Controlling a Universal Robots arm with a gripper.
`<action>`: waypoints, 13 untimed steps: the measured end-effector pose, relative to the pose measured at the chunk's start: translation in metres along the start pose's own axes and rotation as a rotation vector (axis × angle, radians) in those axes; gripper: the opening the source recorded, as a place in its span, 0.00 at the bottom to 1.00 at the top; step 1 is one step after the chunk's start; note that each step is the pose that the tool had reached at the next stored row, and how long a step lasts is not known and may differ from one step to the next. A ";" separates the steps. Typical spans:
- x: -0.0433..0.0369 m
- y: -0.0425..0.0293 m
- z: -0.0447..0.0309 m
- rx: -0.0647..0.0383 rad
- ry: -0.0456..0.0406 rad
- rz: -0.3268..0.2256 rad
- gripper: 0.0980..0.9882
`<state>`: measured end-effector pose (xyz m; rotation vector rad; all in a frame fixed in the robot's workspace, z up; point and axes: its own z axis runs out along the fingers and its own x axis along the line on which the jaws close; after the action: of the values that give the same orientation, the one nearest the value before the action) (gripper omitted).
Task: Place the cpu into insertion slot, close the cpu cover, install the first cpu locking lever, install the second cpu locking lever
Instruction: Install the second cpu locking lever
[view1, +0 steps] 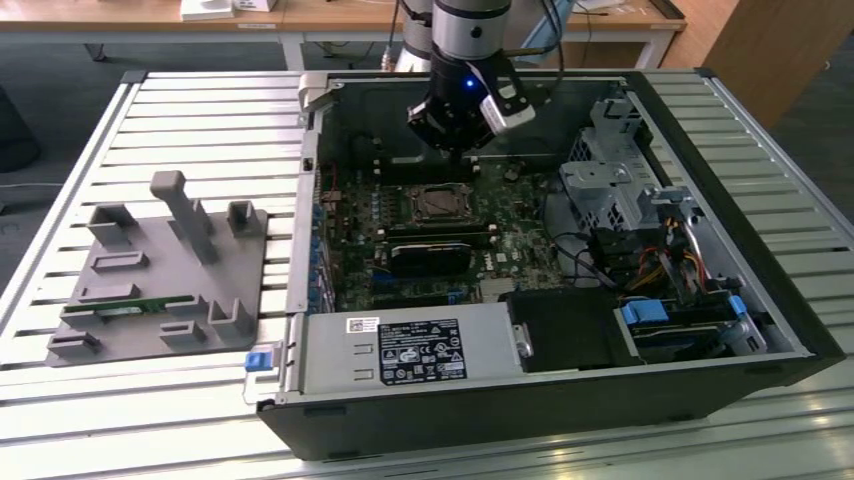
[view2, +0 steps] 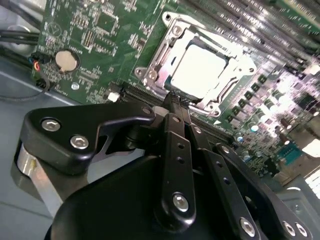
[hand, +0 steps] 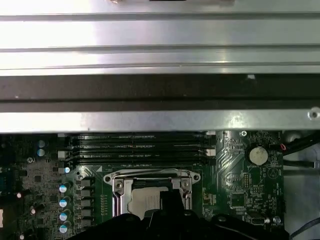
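Standing beside the open computer case (view1: 561, 250), I saw the gripper (view1: 458, 143) hanging over the green motherboard (view1: 400, 225), just behind the insertion slot (view1: 438, 203) as seen from the case's labelled power supply (view1: 407, 350). In the second wrist view, the gripper's fingers (view2: 175, 145) were pressed together, with no gap between them and nothing held, and their tips (view2: 172, 100) stood just at the edge of the slot. The cpu (view2: 199, 70) was already lying inside the insertion slot (view2: 192, 67), its pale metal top shining. The cpu cover (view2: 235, 60) lay down flat around the chip as a silver frame. In the first wrist view, the cpu (hand: 145, 200) was seen partly behind the dark fingers (hand: 170, 205), near the memory slots (hand: 135, 147) and not far from the round coin battery (hand: 257, 155). Outside the case, on the slatted table (view1: 80, 150), a grey fixture (view1: 160, 280) stood well apart from the slot.
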<state>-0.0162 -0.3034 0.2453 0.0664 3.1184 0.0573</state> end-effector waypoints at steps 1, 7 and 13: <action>-0.0001 -0.0024 -0.0002 0.000 0.0001 0.000 0.01; -0.0006 -0.0149 -0.0005 -0.040 0.0022 0.001 0.01; -0.0010 -0.0219 -0.0006 -0.091 0.0062 0.002 0.01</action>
<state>-0.0162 -0.3253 0.2452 0.0679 3.1168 0.1998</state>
